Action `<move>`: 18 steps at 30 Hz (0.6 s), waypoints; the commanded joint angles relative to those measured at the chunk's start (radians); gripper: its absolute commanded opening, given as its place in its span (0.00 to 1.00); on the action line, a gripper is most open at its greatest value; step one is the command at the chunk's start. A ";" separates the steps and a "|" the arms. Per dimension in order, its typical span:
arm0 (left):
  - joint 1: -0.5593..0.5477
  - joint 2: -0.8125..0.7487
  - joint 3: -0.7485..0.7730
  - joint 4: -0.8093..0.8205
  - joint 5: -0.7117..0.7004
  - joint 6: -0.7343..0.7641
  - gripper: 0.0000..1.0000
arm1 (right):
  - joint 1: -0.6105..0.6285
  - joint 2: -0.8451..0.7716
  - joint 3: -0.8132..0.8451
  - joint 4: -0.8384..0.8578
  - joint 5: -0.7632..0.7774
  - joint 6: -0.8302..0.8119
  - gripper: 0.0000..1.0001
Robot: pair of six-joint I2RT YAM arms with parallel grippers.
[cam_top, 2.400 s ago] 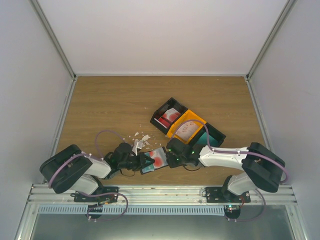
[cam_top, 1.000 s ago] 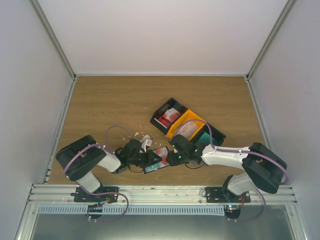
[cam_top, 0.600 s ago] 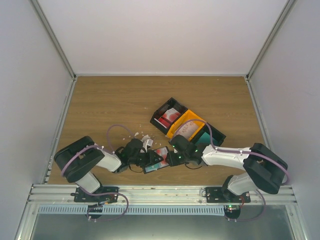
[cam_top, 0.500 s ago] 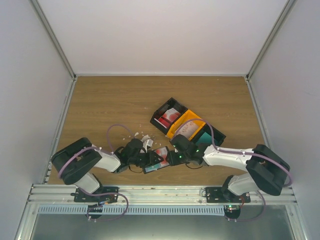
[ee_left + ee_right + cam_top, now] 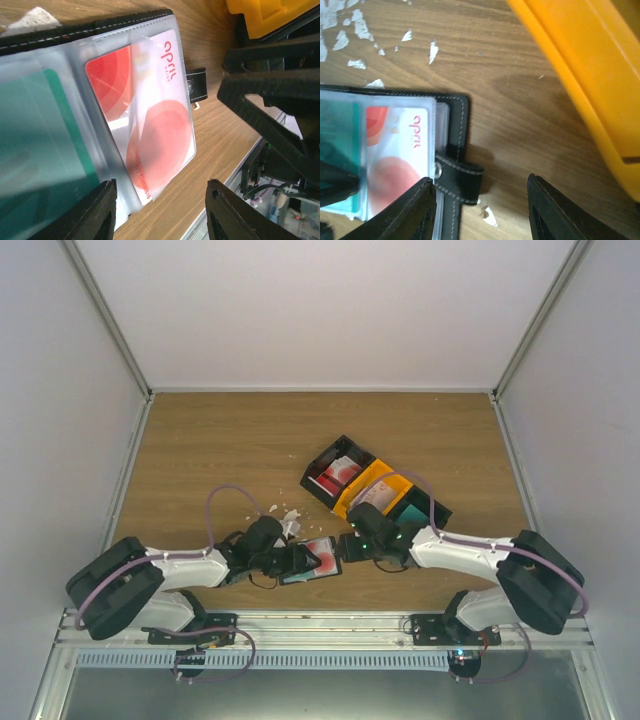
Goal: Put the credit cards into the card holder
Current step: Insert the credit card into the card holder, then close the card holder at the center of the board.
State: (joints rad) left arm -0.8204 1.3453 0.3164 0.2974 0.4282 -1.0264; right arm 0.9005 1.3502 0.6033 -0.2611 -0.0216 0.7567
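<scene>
The card holder [image 5: 312,561] lies open on the wood between my two grippers. Its clear sleeves hold a red-and-white credit card [image 5: 150,105] and a teal credit card [image 5: 40,145]. The left gripper [image 5: 160,205] is open at the holder's near edge, its left finger over the sleeve and bare wood in the gap. The right gripper [image 5: 480,197] is open too, straddling the holder's black snap strap [image 5: 457,180] without touching it. From above, the left gripper [image 5: 295,561] sits on the holder's left side and the right gripper [image 5: 347,543] just off its right end.
Three joined open bins stand behind the holder: a black bin [image 5: 335,475] with red-and-white cards, an orange bin [image 5: 368,492] and a black bin [image 5: 418,512] with teal inside. The orange bin [image 5: 590,75] is close to my right gripper. White scraps [image 5: 285,515] litter the wood.
The left gripper has opened and let go of the holder. The right gripper has widened and stayed close to the holder's right end.
</scene>
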 commanded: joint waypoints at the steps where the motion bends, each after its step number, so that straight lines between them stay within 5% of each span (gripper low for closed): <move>1: -0.002 -0.076 0.040 -0.172 -0.064 0.056 0.52 | -0.023 0.058 0.045 0.033 0.030 -0.022 0.51; 18: 0.087 -0.316 -0.017 -0.509 -0.247 0.064 0.58 | -0.023 0.129 0.042 0.078 -0.151 -0.045 0.30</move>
State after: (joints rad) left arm -0.7479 1.0740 0.3473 -0.1432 0.2310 -0.9569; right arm 0.8806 1.4803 0.6437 -0.1955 -0.1368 0.7120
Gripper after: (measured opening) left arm 0.585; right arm 0.315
